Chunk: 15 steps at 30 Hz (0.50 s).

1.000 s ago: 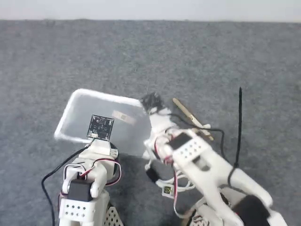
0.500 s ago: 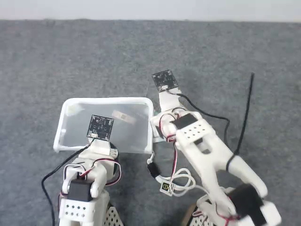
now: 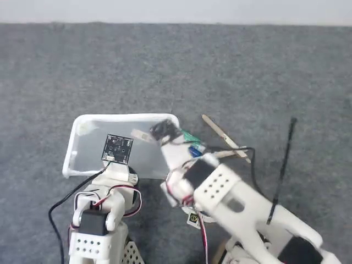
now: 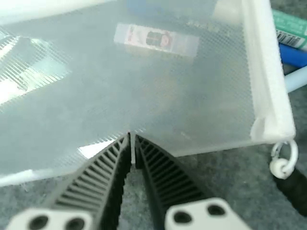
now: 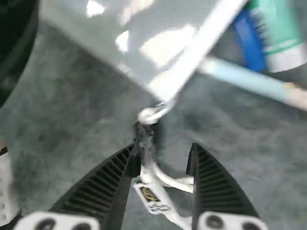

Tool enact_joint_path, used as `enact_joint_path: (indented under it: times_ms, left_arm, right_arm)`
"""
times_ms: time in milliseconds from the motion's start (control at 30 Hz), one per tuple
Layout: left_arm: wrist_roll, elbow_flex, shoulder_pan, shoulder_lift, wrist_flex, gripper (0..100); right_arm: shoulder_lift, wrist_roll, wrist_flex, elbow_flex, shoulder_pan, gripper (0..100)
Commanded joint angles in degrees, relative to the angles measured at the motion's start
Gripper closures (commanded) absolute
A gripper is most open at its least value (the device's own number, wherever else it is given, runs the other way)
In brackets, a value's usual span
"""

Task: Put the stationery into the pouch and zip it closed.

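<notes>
Grey carpeted bench (image 3: 247,66). Translucent pouch (image 3: 93,144) lies flat in front of the arms, zipper edge toward the right arm. Green pen (image 5: 273,33) and blue pen (image 5: 249,43) sit at that edge; can't tell if their tips are inside. Left claw (image 4: 132,141) is closed on nothing at the pouch's near edge. Right claw (image 5: 165,148) is apart, with the zipper pull ring (image 5: 151,115) just ahead of one fingertip, not gripped. Tan stick (image 3: 221,133) lies beside the pens.

The table is covered with a grey surface (image 3: 247,66) that has a rough, carpet-like texture, darker and lighter in small patches. Along the far edge of the table runs a pale, plain wall strip (image 3: 176,11). In the near part of the table a small tag (image 3: 193,220) with a dark and yellow mark lies flat on the grey surface, joined to a looped white cord (image 3: 215,211).
</notes>
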Motion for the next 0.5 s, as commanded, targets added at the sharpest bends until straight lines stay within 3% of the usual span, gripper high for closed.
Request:
enact_joint_path:
  times_ms: [0,133,467]
  left_arm:
    - [-0.26,-0.75,0.00,-1.05,0.35,99]
    - [-0.26,-0.75,0.00,-1.05,0.35,99]
    - [-0.26,-0.75,0.00,-1.05,0.35,99]
  right_arm:
    - [-2.77,-2.46,-6.37,3.25,-3.03,83.1]
    - [-2.77,-2.37,-12.00,7.21,-2.95,83.2]
    - [4.44,-2.29,-14.46,7.47,-2.95,83.3]
